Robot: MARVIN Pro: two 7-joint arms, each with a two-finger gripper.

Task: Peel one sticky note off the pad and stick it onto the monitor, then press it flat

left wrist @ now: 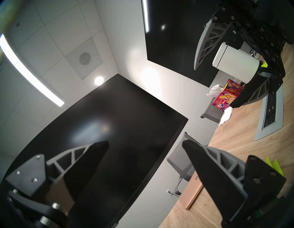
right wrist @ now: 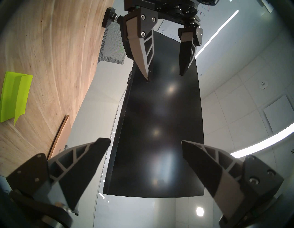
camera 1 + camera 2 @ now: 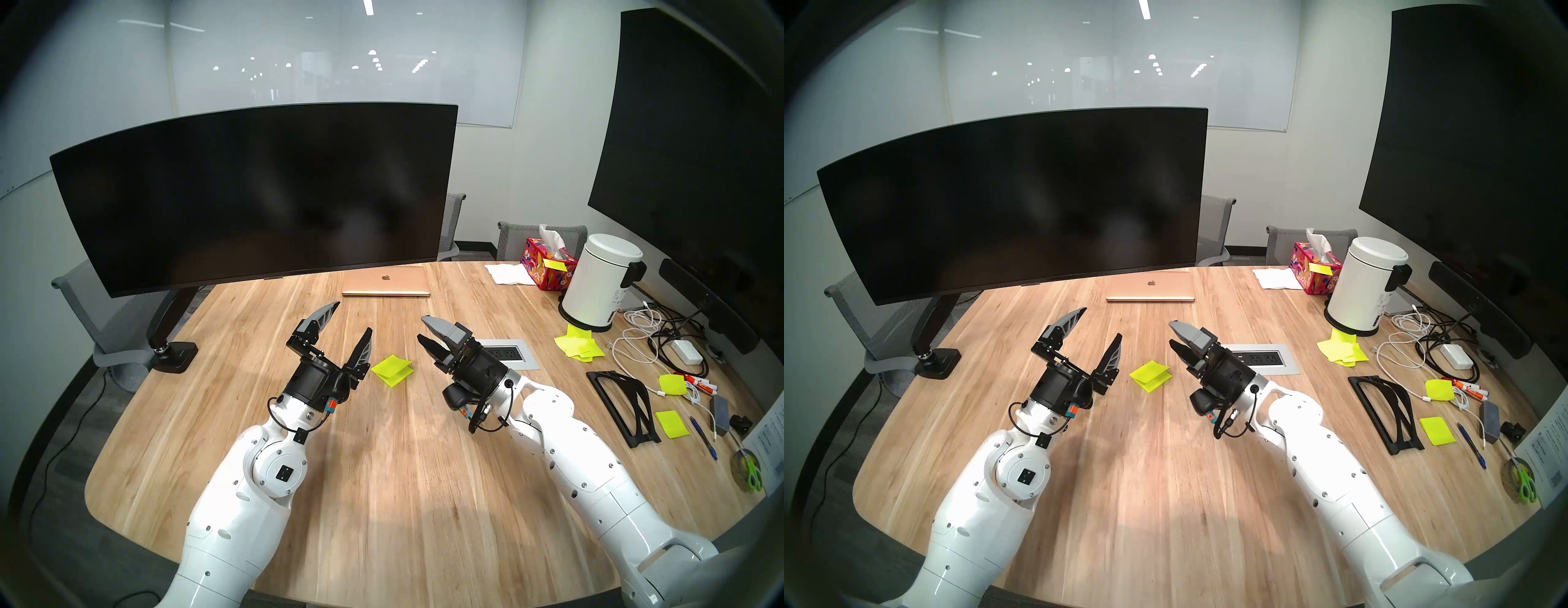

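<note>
You see the monitor (image 3: pixel 254 195) filling the upper left of the head view, its screen blank; below it the desk (image 3: pixel 382 467); both arms hover mid-frame, left gripper (image 3: pixel 350 325) and right gripper (image 3: pixel 426 329) spread wide and empty; the pad (image 3: pixel 392 368) lies between them, its top sheet lifted.

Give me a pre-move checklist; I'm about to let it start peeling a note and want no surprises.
1. Left gripper jaws open and empty: ok.
2. Right gripper jaws open and empty: ok.
3. Pad lying on the table between the two grippers, nothing on it: ok.
4. Pad sheets flat: not ok; the top sheets are fanned and lifted at one edge.
5. Monitor screen free of notes: ok.
6. Which sheet will come off singly: cannot tell.
</note>
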